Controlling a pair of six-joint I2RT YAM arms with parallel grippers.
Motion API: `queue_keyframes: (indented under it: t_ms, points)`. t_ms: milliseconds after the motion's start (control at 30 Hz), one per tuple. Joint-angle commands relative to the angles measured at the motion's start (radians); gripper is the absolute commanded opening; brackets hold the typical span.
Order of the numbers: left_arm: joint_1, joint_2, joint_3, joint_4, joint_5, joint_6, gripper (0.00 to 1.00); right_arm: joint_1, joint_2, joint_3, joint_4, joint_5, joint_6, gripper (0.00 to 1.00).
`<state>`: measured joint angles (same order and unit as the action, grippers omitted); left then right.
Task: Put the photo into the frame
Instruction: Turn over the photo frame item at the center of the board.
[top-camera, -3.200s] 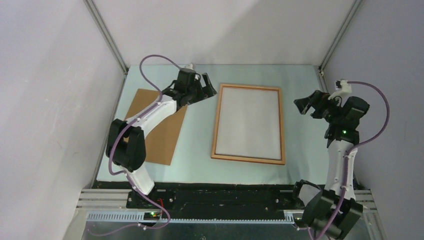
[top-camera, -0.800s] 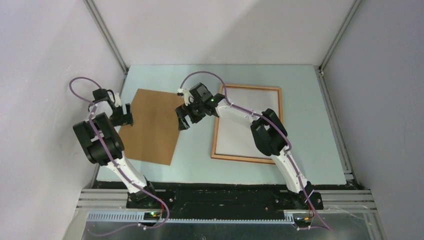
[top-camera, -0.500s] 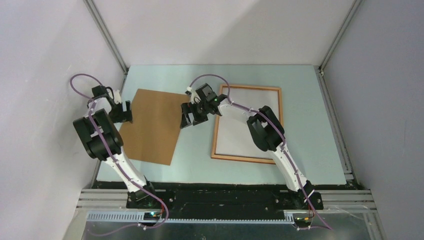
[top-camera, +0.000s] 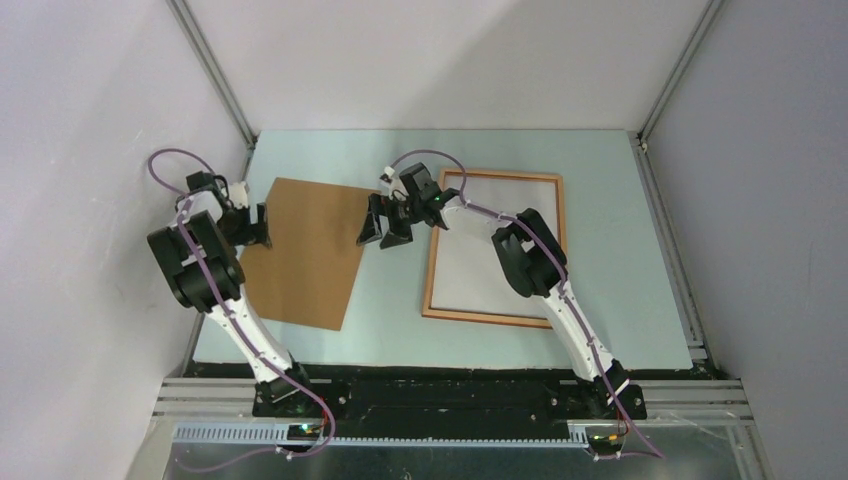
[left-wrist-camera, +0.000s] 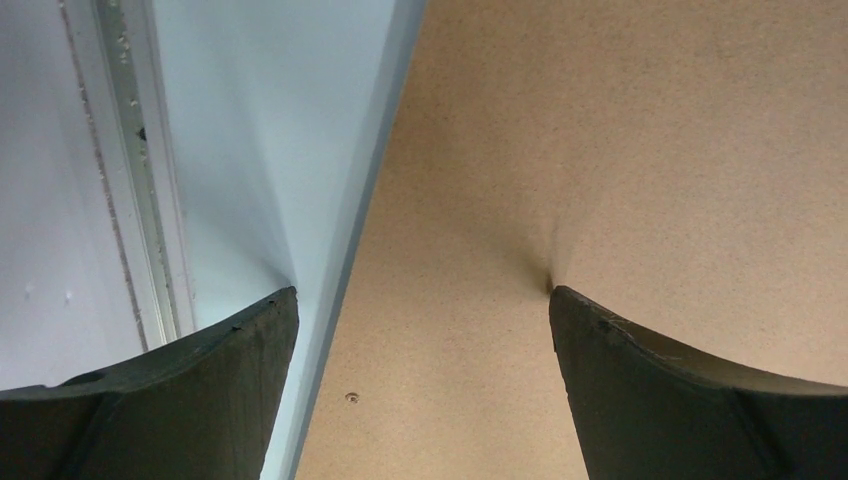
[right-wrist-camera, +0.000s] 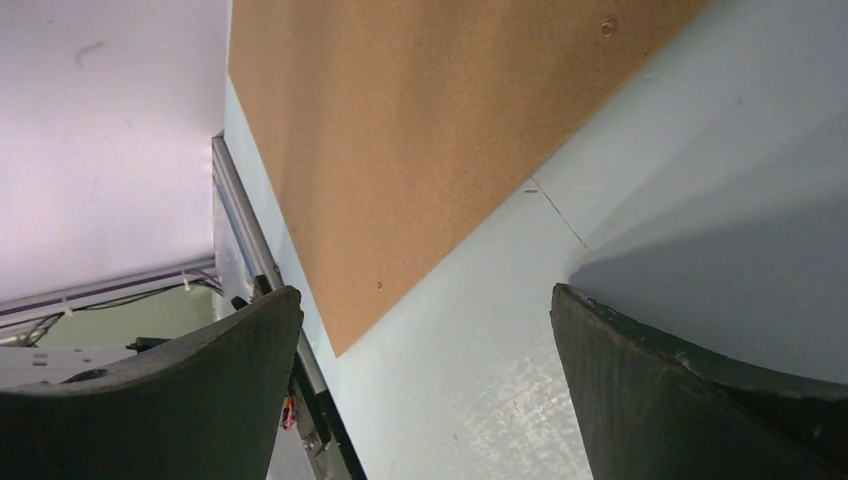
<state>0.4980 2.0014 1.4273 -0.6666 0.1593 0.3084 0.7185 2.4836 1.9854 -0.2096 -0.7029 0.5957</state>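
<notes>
My left arm (top-camera: 247, 338) and right arm (top-camera: 582, 338) are white links with bulky black joints, each trailing a looping purple cable (top-camera: 166, 155). A green light (top-camera: 436, 198) glows behind my right gripper (top-camera: 385, 234); my fingers (left-wrist-camera: 650, 400) are matte black.

Even diffuse overhead light, soft shadows, no glare; wrist views slightly soft.

1. The backing board (top-camera: 305, 250) looked like matt brown fibreboard, finely speckled.
2. The frame (top-camera: 470, 316) had smooth orange-brown wooden moulding.
3. The photo (top-camera: 480, 270) showed a plain white, matt paper back.
4. The table (top-camera: 600, 160) was smooth, dull pale blue.
5. The rail (left-wrist-camera: 140, 180) was dull grey metal.
</notes>
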Motion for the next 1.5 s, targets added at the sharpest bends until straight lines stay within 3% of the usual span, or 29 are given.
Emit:
queue_keyframes:
  t_ms: [0,433,1067,1467]
  points:
    - [0.006,0.020,0.053,-0.073,0.080,0.062,0.99,0.002,0.034,0.030,0.050,-0.044,0.072,0.99]
    - [-0.013,0.041,0.073,-0.219,0.163,0.169,0.98,-0.008,-0.002,-0.051,0.097,-0.057,0.113,0.98]
    - [-0.074,-0.120,-0.076,-0.247,0.285,0.121,0.97,-0.019,-0.042,-0.191,0.150,-0.025,0.177,0.96]
    - [-0.134,-0.190,-0.145,-0.250,0.343,0.106,0.97,-0.058,-0.116,-0.307,0.479,-0.203,0.321,0.88]
